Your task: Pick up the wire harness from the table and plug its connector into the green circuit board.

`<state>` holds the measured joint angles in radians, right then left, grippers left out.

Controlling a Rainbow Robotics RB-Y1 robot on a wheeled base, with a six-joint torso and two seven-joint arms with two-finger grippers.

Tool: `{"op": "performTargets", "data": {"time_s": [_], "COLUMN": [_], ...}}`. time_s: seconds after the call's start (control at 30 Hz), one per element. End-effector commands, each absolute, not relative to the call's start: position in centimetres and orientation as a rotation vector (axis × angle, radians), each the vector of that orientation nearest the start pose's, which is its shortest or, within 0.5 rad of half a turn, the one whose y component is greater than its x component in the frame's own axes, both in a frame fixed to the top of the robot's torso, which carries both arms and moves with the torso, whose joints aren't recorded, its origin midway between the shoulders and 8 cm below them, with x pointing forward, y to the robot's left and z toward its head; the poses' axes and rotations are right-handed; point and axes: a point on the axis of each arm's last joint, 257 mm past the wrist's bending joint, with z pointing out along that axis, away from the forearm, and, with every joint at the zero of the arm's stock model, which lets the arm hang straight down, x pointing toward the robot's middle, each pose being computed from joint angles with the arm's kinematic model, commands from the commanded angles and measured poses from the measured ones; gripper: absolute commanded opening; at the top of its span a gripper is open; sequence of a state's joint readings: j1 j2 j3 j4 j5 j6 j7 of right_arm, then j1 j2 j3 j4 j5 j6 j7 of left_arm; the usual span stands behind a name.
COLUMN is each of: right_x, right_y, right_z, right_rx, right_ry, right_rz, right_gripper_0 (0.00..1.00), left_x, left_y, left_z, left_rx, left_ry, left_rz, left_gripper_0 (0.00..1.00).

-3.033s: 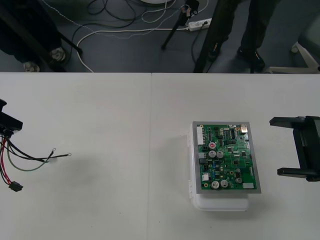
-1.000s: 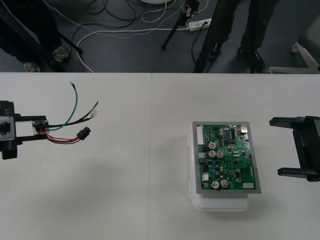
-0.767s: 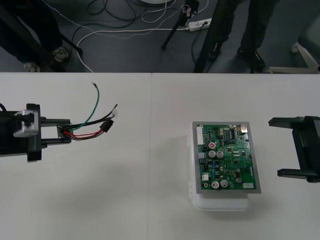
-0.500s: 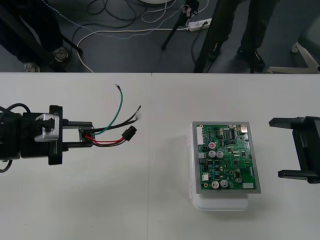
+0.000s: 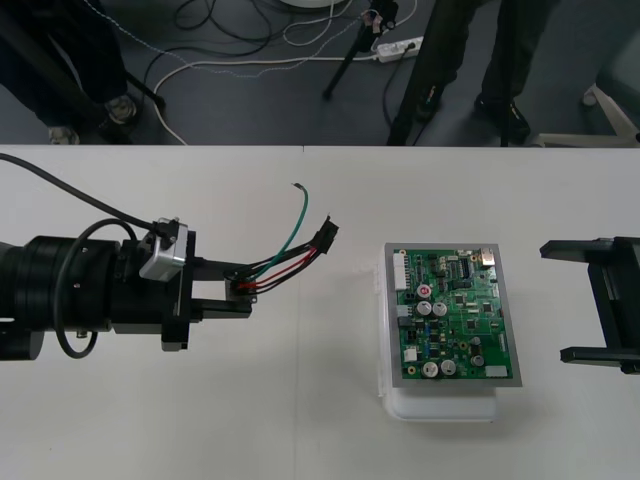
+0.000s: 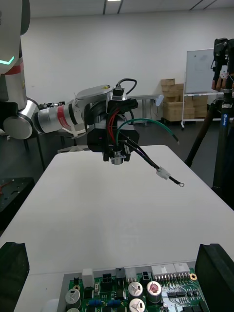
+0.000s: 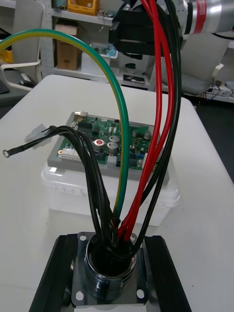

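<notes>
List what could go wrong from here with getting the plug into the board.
1. The left hand is shut on the socket, so the plug sits at the far end of loose wires and may be hard to aim at the board.
2. The loose green wire sticks out and could snag on board parts.
3. The right hand stands open beside the board, so nothing steadies the plug.

On my feed the round flanged metal socket [image 7: 108, 273] looks shiny, its red, black and green wires [image 7: 163, 97] glossy plastic, light table [image 5: 300, 400] matt.
</notes>
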<state>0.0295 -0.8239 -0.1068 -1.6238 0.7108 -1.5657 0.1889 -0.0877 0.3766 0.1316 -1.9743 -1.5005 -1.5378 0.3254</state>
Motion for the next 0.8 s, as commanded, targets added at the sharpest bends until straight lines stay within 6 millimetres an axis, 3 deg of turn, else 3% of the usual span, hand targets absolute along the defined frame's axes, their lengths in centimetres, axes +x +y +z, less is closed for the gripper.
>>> {"op": "performTargets", "data": {"time_s": [0.03, 0.43, 0.8], "right_x": [28.1, 27.8, 27.1], "right_y": [-20.4, -20.1, -19.7], "right_z": [-9.3, -9.4, -9.2], "right_rx": [-1.286, -1.290, -1.298], "right_ry": [1.049, 1.062, 1.060], "right_rz": [1.034, 1.061, 1.084], "right_gripper_0": [1.00, 1.00, 1.00], "left_x": [30.1, 24.9, 19.9], "left_y": [4.0, -0.1, -1.3], "left_z": [-12.6, -11.9, -10.0], "left_rx": [1.459, 1.459, 1.447], "left_ry": [1.259, 1.304, 1.320], "left_rz": [-0.959, -1.304, -1.636], "left_gripper_0": [0.00, 0.00, 0.00]}}
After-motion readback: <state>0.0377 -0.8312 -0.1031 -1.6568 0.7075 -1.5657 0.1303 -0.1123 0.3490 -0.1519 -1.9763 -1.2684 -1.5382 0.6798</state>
